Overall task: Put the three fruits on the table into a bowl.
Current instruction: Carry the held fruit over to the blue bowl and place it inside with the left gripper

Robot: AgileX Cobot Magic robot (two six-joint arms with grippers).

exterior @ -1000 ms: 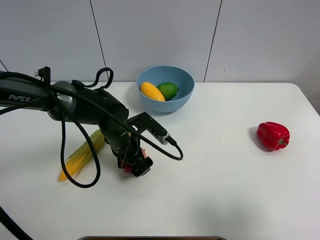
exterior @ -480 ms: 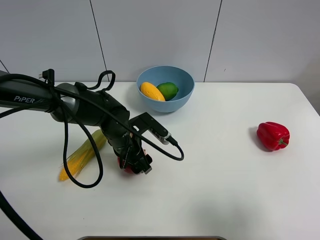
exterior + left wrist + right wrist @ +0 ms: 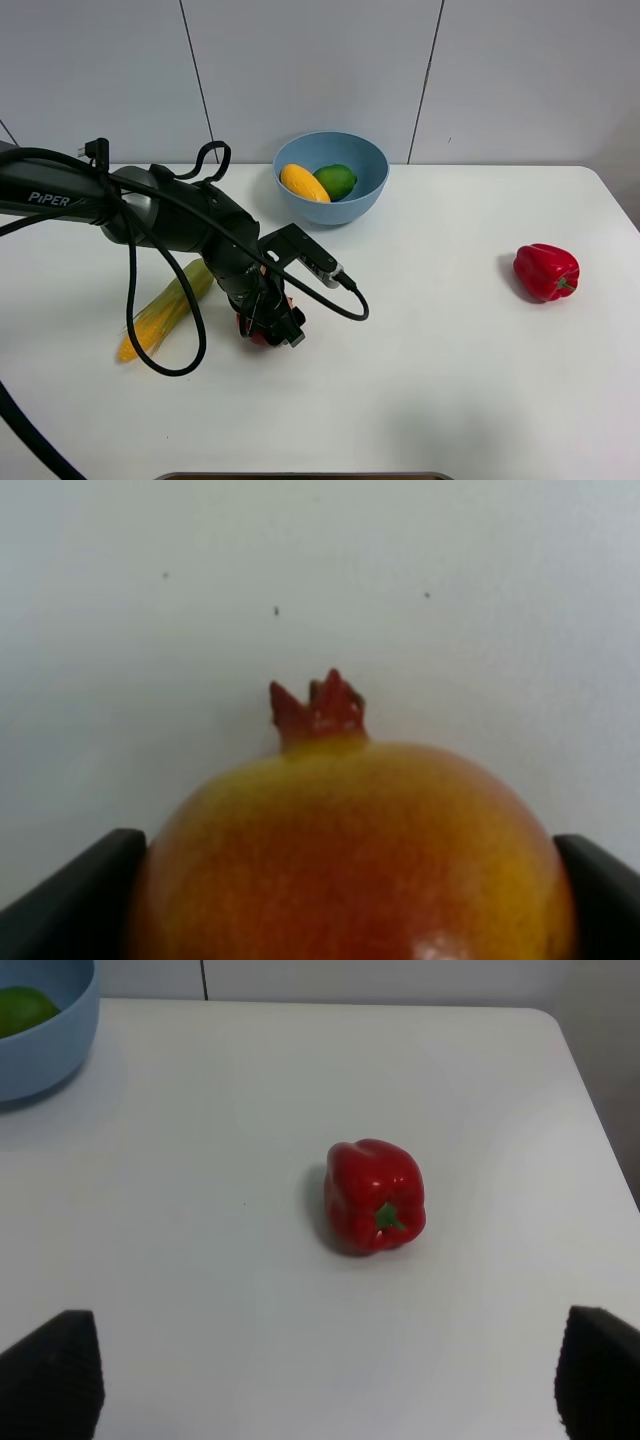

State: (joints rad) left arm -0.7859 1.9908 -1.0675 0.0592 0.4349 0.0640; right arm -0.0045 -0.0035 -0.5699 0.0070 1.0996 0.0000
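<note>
The red-yellow pomegranate [image 3: 350, 850], with a small red crown on its far end, lies on the white table [image 3: 450, 350] left of centre. My left gripper [image 3: 268, 325] is down over it, and little of the pomegranate [image 3: 256, 337] shows under the arm. In the left wrist view both black fingers [image 3: 80, 890] press against its sides. The yellow-orange mango-like fruit [image 3: 303, 182] and the green lime [image 3: 336, 180] lie in the light-blue bowl [image 3: 375, 160] at the back. My right gripper [image 3: 330, 1375] is open and empty over bare table and is not in the exterior view.
A green-husked corn cob [image 3: 165, 310] lies just left of my left gripper. A glossy red bell pepper [image 3: 545, 270] sits at the right, ahead of my right gripper [image 3: 375, 1195]. The bowl's edge [image 3: 50, 1050] and the lime [image 3: 25, 1010] show in the right wrist view.
My left gripper has closed around the pomegranate. In the last half second it has hardly moved.
</note>
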